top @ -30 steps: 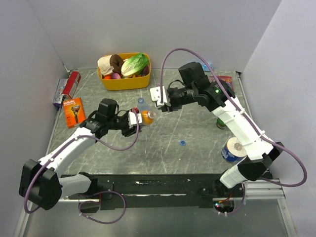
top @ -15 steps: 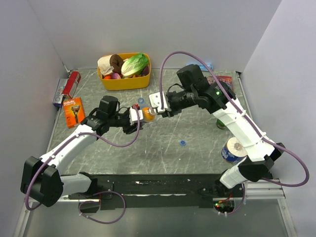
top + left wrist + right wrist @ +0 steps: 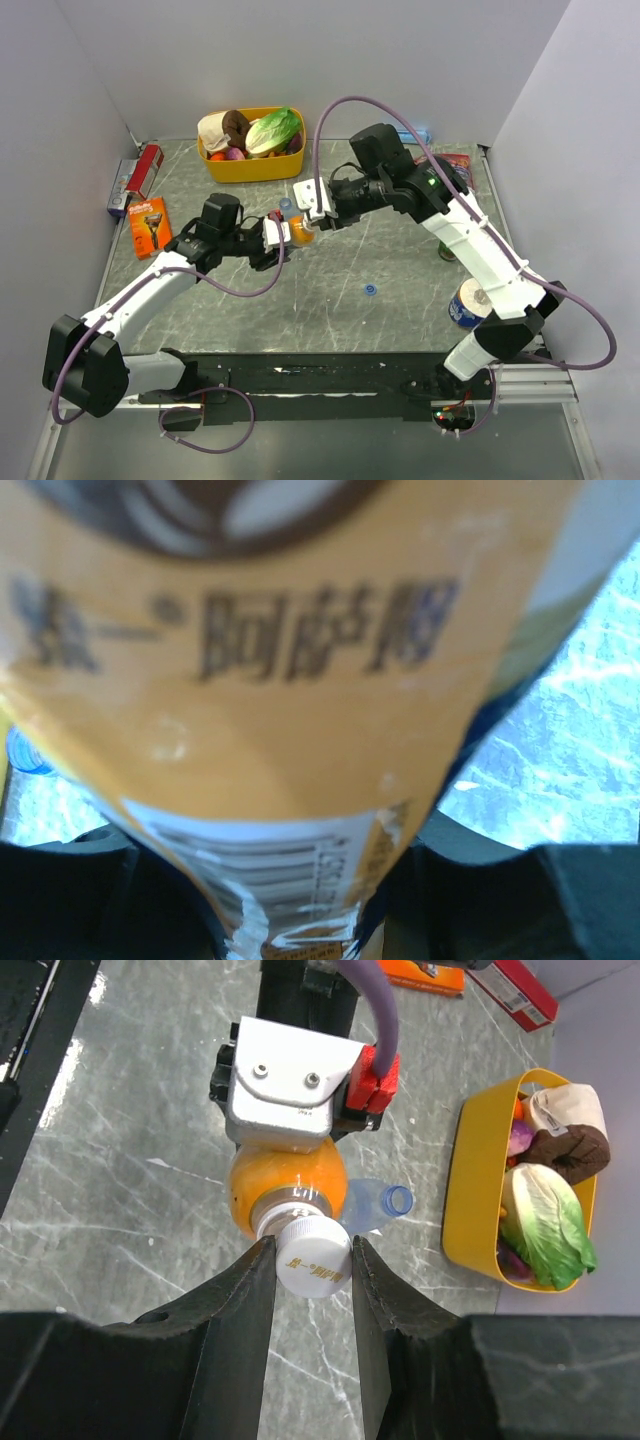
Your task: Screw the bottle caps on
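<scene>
My left gripper [image 3: 274, 237] is shut on the small bottle of orange liquid [image 3: 298, 232] and holds it above the table, neck pointing right. Its label fills the left wrist view [image 3: 280, 670]. My right gripper [image 3: 316, 213] is shut on the white cap [image 3: 314, 1258]. The cap sits slightly tilted against the orange bottle's [image 3: 288, 1182] open neck. The clear water bottle [image 3: 372, 1207] stands on the table behind, its blue-ringed mouth open; it also shows in the top view [image 3: 287, 206]. The blue cap [image 3: 370, 291] lies on the table nearer the front.
A yellow basket [image 3: 250, 168] of food stands at the back. An orange box [image 3: 152, 226] and a red and blue box [image 3: 135, 178] lie at the left. A blue-and-white can [image 3: 470, 303] and a dark green bottle [image 3: 447, 247] stand at the right.
My right gripper has moved left with the white cap until it meets the orange bottle's neck. My left gripper has turned the bottle slightly toward it.
</scene>
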You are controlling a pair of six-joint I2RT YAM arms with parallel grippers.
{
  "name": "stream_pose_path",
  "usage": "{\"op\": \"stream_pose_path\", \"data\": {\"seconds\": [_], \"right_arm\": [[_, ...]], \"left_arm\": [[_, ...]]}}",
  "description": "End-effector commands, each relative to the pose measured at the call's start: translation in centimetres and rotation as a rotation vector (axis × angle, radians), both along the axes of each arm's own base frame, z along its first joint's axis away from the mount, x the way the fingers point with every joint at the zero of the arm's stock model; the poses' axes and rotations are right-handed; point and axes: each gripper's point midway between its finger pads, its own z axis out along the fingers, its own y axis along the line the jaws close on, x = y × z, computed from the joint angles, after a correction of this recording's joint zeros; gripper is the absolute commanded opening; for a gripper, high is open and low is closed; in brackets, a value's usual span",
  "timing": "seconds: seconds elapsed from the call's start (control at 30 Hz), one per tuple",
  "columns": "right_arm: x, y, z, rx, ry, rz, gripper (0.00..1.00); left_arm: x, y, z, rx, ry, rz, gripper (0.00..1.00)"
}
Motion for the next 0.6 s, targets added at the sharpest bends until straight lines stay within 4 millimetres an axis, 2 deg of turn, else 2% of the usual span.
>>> {"op": "stream_pose_path", "data": {"seconds": [0.0, 0.4, 0.57], "right_arm": [[-0.7, 0.1, 0.5, -0.017, 0.034, 0.026, 0.28], [-1.0, -0.9, -0.1, -0.065, 0.038, 0.022, 0.27], [-0.3, -0.6, -0.4, -0.047, 0.015, -0.010, 0.27]], "left_arm": [[1.0, -1.2, 3.4, -0.078, -0.110, -0.027, 0.01], [1.1, -1.2, 3.9, -0.110, -0.113, 0.007, 0.01], [1.2, -1.3, 4.4, -0.130, -0.127, 0.005, 0.01]]}}
